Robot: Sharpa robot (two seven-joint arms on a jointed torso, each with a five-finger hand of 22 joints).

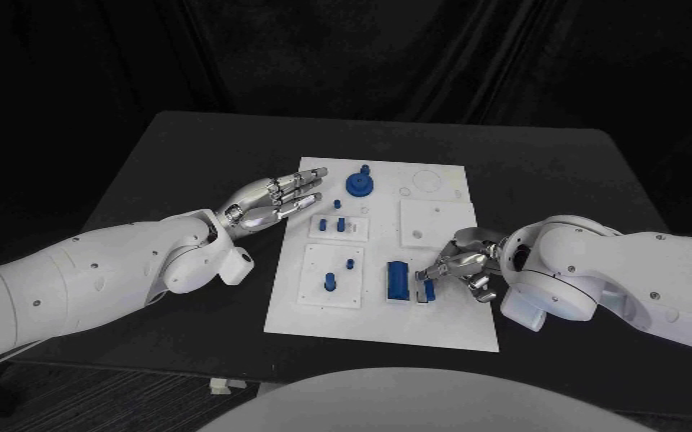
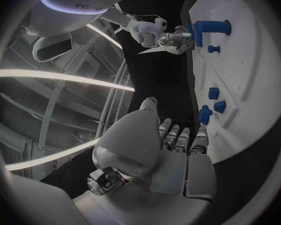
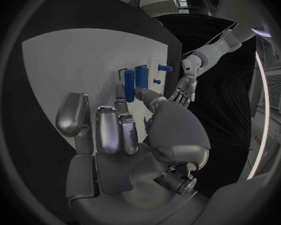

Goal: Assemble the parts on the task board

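In the head view, the right hand (image 1: 464, 267) lies nearest the camera, at lower right of centre, over the right edge of the task board (image 1: 433, 327). Its fingers curl down beside a long blue block (image 1: 395, 281); whether they actually grip a part I cannot tell from here. The right wrist view shows the thumb tip (image 3: 142, 92) touching the end of one of two upright blue bars (image 3: 129, 85), with the other fingers (image 3: 109, 130) curled closed, so the hand is holding that bar.

The task board is a white rectangular plate in the middle of the black table (image 1: 173, 152), running from upper centre down to lower centre of the frame. It carries several raised white square panels and circular outlines near its top right corner.

The left hand (image 1: 271, 199) hovers at centre left, just off the board's left edge, fingers extended and apart, holding nothing. The left wrist view shows the same released hand (image 2: 178, 145) with its fingertips near the board's rim.

The parts, largest first: the long blue block at lower centre; a round blue knob with a post (image 1: 359, 185) near the board's top; a blue peg piece (image 1: 332, 280) in the lower left panel; small blue pegs (image 1: 336, 222) in the middle panel. The left wrist view alone shows the knob side-on (image 2: 205, 114).
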